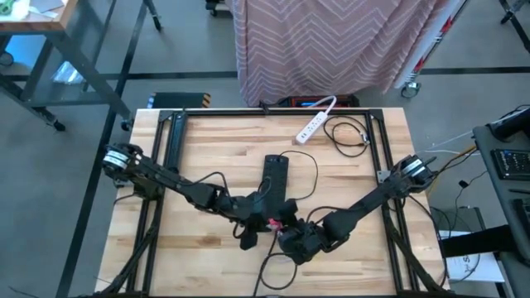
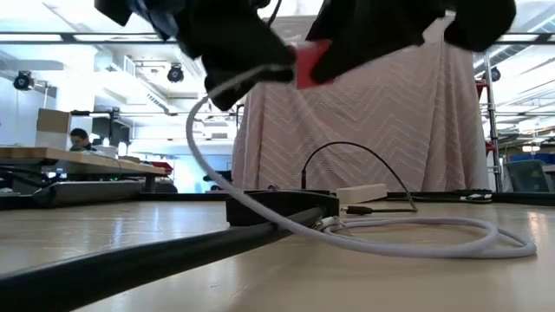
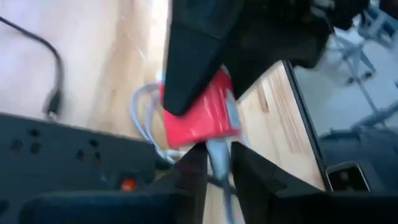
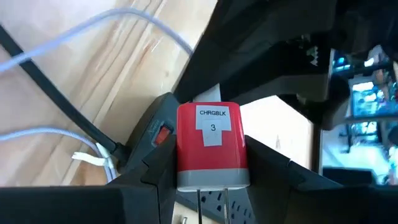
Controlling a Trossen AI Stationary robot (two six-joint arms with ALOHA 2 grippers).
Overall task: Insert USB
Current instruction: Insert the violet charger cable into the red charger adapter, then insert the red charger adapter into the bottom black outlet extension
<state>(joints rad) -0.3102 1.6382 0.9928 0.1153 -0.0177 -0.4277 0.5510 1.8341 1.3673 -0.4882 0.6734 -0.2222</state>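
A red charger block (image 4: 211,143) with a white label hangs above the table's near middle, with my right gripper (image 4: 211,169) shut on it. A white USB cable (image 3: 217,163) runs up to the block's end, and its plug meets the block there. My left gripper (image 3: 219,153) is open a little, one finger on each side of that cable just behind the block, with thin gaps. The cable hangs down (image 2: 201,147) and lies in a loop on the table. Below and beyond the block lies a black power strip (image 1: 274,175). My right gripper pinches the charger block by two opposite red sides (image 4: 183,155) between its two fingers. The fingers come slanting down from the table's right. The block's metal prongs (image 4: 211,208) point back toward the wrist. The block is lifted clear of the table (image 2: 310,62).
A white power strip (image 1: 313,126) and a coiled black cord (image 1: 348,134) lie at the far edge. A thick black cord (image 2: 113,260) crosses the near tabletop. Behind the table hangs a patterned curtain (image 1: 331,41). Bare wood shows at the left and right.
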